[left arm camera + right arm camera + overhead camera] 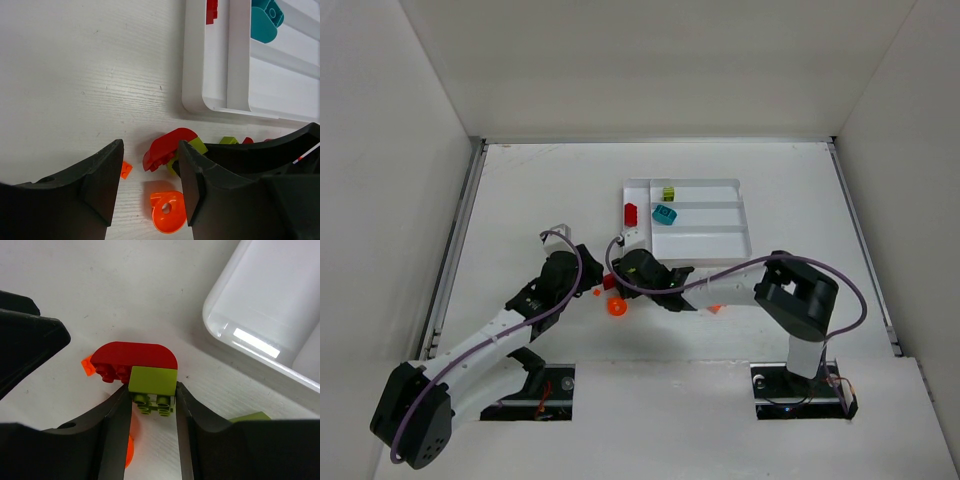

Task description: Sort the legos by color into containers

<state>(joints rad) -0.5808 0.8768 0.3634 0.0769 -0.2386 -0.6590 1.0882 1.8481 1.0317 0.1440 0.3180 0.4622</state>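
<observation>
The left arm point(485, 343) and right arm point(740, 283) are built of smooth white plastic links joined by bulky matte black joint housings point(800, 295). Each is trailed by a thin, looping purple cable point(865, 300). The left gripper point(151, 150) and right gripper point(151, 390) are matte black, with thick, wedge-shaped, angular fingers.

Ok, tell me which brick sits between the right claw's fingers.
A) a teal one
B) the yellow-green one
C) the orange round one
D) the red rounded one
B: in the right wrist view the yellow-green brick sits squarely between the fingers of the right claw, while the red rounded brick lies just beyond it, outside the fingers.
</observation>
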